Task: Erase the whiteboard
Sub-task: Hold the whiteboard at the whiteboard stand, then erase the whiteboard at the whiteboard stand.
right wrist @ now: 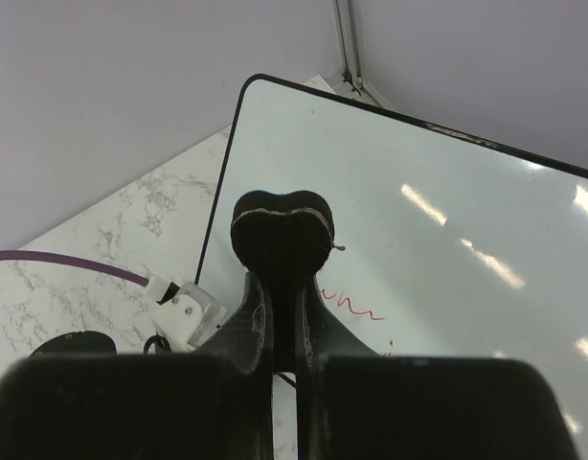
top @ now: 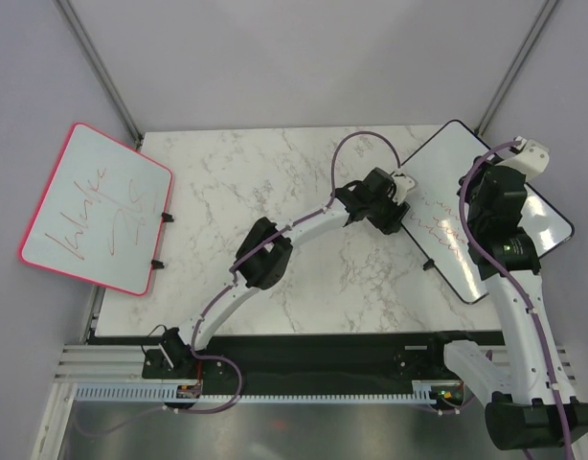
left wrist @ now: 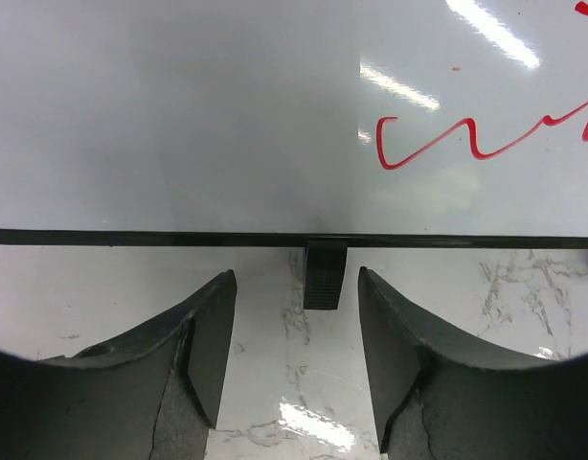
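Note:
The whiteboard point(top: 436, 187) with the thin black frame lies tilted at the table's right; red handwriting point(top: 440, 230) runs along its near-left part. My left gripper point(top: 405, 205) stands open at the board's left edge. In the left wrist view the board point(left wrist: 227, 115) fills the top. A ribbed black tab point(left wrist: 325, 278) on its frame sits just ahead of the left gripper point(left wrist: 295, 280), and nothing lies between the fingers. My right gripper point(right wrist: 281, 283) hovers over the whiteboard point(right wrist: 447, 211), shut on a black eraser point(right wrist: 280, 235) with a pale rim.
A pink-framed whiteboard point(top: 98, 206) with red scribbles hangs over the marble table's point(top: 275, 192) left edge. A purple cable point(top: 361, 139) loops above the left wrist. Grey walls and metal posts close in the back corners.

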Controlling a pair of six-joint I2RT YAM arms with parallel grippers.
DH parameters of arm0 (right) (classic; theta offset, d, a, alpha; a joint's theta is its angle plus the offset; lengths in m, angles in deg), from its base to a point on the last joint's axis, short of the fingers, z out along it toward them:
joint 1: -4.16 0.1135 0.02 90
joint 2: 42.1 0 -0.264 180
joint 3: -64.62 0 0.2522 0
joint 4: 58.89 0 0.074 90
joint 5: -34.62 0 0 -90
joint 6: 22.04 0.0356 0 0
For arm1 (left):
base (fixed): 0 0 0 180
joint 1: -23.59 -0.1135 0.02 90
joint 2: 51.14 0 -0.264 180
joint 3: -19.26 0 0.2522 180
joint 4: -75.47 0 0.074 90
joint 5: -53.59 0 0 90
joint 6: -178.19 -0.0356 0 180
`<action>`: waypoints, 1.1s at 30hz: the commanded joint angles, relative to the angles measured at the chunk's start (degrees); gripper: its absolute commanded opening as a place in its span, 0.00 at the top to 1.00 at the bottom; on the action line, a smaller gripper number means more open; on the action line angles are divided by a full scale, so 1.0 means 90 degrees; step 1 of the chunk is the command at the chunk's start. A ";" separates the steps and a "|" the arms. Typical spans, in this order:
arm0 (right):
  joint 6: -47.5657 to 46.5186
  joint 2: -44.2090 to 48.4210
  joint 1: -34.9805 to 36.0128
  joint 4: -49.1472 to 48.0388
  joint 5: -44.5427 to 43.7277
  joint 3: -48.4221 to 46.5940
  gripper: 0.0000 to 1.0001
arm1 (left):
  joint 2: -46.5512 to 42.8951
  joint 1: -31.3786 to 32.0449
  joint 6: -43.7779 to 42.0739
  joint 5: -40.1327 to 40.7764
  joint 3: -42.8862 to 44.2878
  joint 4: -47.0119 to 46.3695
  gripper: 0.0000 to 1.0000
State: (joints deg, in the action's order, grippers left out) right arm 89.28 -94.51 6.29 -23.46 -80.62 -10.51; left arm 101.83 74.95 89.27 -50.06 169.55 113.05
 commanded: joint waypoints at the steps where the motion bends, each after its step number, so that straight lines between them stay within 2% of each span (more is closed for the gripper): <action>1: -0.0084 0.0061 -0.0012 -0.0191 0.0021 -0.0174 1.00 | 0.0230 0.0066 0.0290 -0.0075 0.0299 -0.0068 0.40; 4: -0.0123 0.0071 -0.0022 -0.0201 -0.0018 -0.0145 1.00 | 0.0298 0.0066 0.0358 -0.0085 0.0338 -0.0078 0.44; 7: -0.0230 -0.0007 -0.0012 -0.0201 -0.0028 -0.0047 1.00 | 0.0347 0.0066 0.0358 -0.0251 0.0416 -0.0107 0.57; 8: -0.0250 -0.0027 -0.0012 -0.0191 -0.0067 0.0001 1.00 | 0.0357 0.0066 0.0378 -0.0261 0.0435 -0.0107 0.68; 10: -0.0318 -0.0192 -0.0012 -0.0123 -0.0271 0.0187 1.00 | 0.0416 0.0066 0.0417 -0.0232 0.0494 -0.0097 0.79; 11: -0.0328 -0.0271 -0.0003 -0.0094 -0.0340 0.0255 1.00 | 0.0445 0.0066 0.0465 -0.0202 0.0533 -0.0078 0.88; 14: -0.0241 -0.0622 -0.0012 -0.0064 -0.0429 0.0577 1.00 | 0.0523 0.0066 0.0524 -0.0173 0.0621 -0.0039 0.98; 19: 0.0004 -0.1451 0.0007 -0.0473 -0.0214 0.1134 1.00 | 0.0630 -0.0022 0.0729 -0.0144 0.0796 0.0117 0.98; 24: 0.0403 -0.2642 0.0115 -0.0426 -0.0994 0.0842 1.00 | 0.0758 -0.0071 0.0837 -0.0173 0.1041 0.0264 0.98; 29: 0.1320 -0.2567 0.0124 -0.0328 -0.2436 0.1337 1.00 | 0.0914 -0.0081 0.0866 -0.0212 0.1314 0.0449 0.98; 33: 0.2393 -0.2089 0.0086 -0.0338 -0.2996 0.1788 1.00 | 0.1012 -0.0081 0.0856 -0.0231 0.1529 0.0557 0.98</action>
State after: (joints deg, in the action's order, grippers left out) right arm 101.19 -116.82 7.36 -25.55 -98.63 3.48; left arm 108.16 74.82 93.38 -52.64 180.89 117.33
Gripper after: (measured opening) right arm 0.059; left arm 0.169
